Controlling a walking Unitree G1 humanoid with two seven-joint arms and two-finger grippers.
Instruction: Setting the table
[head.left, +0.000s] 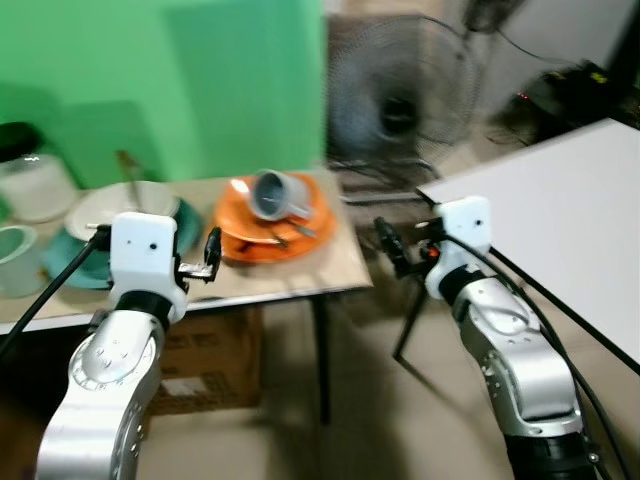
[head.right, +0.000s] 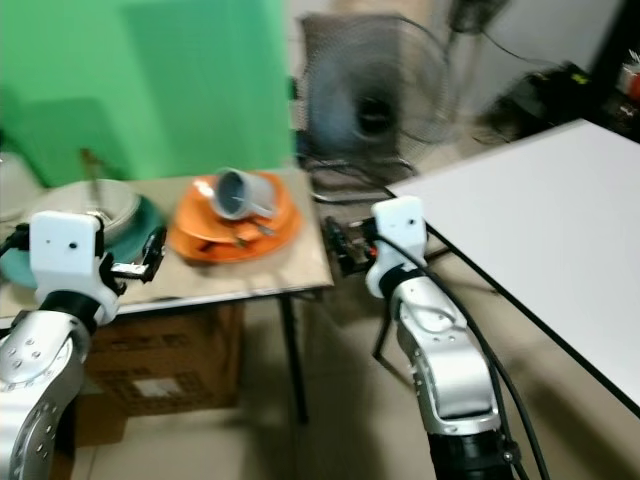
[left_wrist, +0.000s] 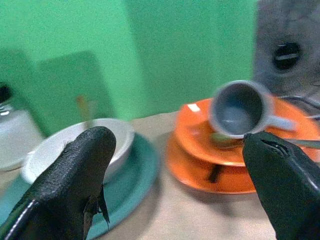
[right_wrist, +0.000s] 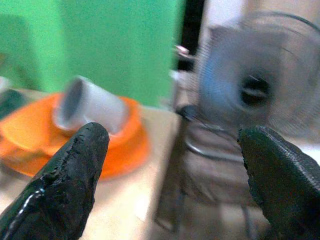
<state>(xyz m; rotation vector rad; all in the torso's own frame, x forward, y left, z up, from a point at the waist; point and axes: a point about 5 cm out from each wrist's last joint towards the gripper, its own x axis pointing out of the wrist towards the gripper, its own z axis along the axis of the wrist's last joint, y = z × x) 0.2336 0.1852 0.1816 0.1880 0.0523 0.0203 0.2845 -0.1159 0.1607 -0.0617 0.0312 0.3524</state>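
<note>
A stack of orange plates (head.left: 270, 228) sits near the right end of the wooden table (head.left: 310, 272). A grey mug (head.left: 276, 194) lies tipped on its side on them, with cutlery beside it. To their left, a white bowl (head.left: 122, 208) with a wooden-handled utensil rests on a teal plate (left_wrist: 135, 175). My left gripper (head.left: 205, 258) hovers open at the table's front edge, between the bowl and the orange plates (left_wrist: 220, 150). My right gripper (head.left: 392, 245) is open and empty, just off the table's right end, level with the mug (right_wrist: 90, 105).
A large white table (head.left: 570, 215) stands at the right, with a narrow gap of floor between it and the wooden table. A big fan (head.left: 400, 100) stands behind. A cardboard box (head.left: 210, 360) sits under the wooden table. A black-lidded jar (head.left: 30, 180) and a cup (head.left: 15, 260) are at far left.
</note>
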